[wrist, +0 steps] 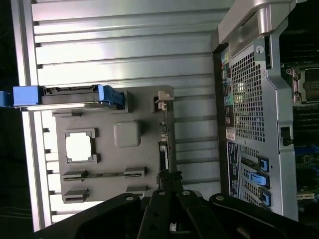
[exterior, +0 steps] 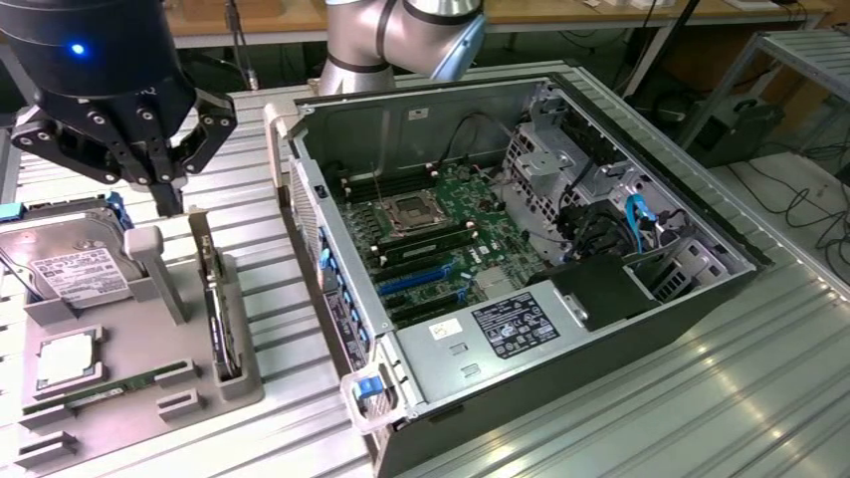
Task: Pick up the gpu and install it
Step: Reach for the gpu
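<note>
Ext view: gripper (exterior: 166, 194) hangs over the grey parts tray (exterior: 157, 341), fingers pressed together w/ nothing between them. The gpu (exterior: 213, 299) stands on edge in the tray's slot, on the side nearest the open PC case (exterior: 398, 124). So it's not picked up yet and install not begun: 0 of 2 steps done.

Wrist view: gripper (wrist: 167, 178) tips sit just over 1 end of the gpu (wrist: 165, 139); can't tell if they touch.

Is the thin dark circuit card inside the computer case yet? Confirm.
No, the card stands on edge in the grey plastic holder outside it.
</note>
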Robot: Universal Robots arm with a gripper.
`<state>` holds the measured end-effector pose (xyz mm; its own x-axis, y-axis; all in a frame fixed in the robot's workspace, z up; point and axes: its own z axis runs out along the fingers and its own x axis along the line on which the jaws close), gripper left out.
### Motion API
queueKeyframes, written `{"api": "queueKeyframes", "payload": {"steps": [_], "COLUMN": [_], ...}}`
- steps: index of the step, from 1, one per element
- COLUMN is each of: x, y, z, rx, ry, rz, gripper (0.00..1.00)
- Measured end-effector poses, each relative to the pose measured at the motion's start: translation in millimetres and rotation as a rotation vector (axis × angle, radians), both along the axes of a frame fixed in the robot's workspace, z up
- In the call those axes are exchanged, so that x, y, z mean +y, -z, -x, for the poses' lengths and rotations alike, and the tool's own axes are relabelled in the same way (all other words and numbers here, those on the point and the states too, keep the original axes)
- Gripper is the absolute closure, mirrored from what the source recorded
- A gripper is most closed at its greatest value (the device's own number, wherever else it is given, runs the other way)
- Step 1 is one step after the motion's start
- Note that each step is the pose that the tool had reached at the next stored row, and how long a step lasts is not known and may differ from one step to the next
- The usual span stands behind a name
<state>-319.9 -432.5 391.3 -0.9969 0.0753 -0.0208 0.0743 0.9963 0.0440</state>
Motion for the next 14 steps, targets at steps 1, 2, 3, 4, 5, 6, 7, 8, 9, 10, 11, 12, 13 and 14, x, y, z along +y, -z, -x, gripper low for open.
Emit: {"api": "queueKeyframes", "payload": {"steps": [1, 2, 3, 4, 5, 6, 7, 8, 9, 10, 11, 12, 13, 14], "x": [-0.5, -1.1, -1.8, -2.5, -2.9, -3.3, -4.0, -4.4, -4.9, -5.1, -5.1, -5.1, -5.1, -5.1], "y": [0.0, 0.1, 0.1, 0.2, 0.1, 0.2, 0.2, 0.2, 0.2, 0.2, 0.2, 0.2, 0.2, 0.2], "z": [2.2, 4.7, 7.9, 10.6, 12.2, 13.9, 16.2, 17.7, 19.1, 19.8, 20.0, 20.0, 20.0, 20.1], "rx": [0.0, -0.0001, -0.0001, -0.0001, 0.0, -0.0001, -0.0001, 0.0, -0.0001, 0.0, -0.0001, -0.0001, -0.0001, -0.0001], "ry": [0.0, 0.0, 0.0, -0.001, -0.001, -0.001, -0.001, -0.001, -0.001, -0.001, -0.002, -0.002, -0.002, -0.002], "rz": [0.0, -0.0001, -0.0001, -0.0001, 0.0, -0.0001, -0.0001, 0.0, -0.0001, 0.0, -0.0001, -0.0001, -0.0001, -0.0001], "gripper": [0.89, 0.89, 0.89, 0.89, 0.89, 0.89, 0.89, 0.89, 0.89, 0.89, 0.89, 0.89, 0.89, 0.89]}}
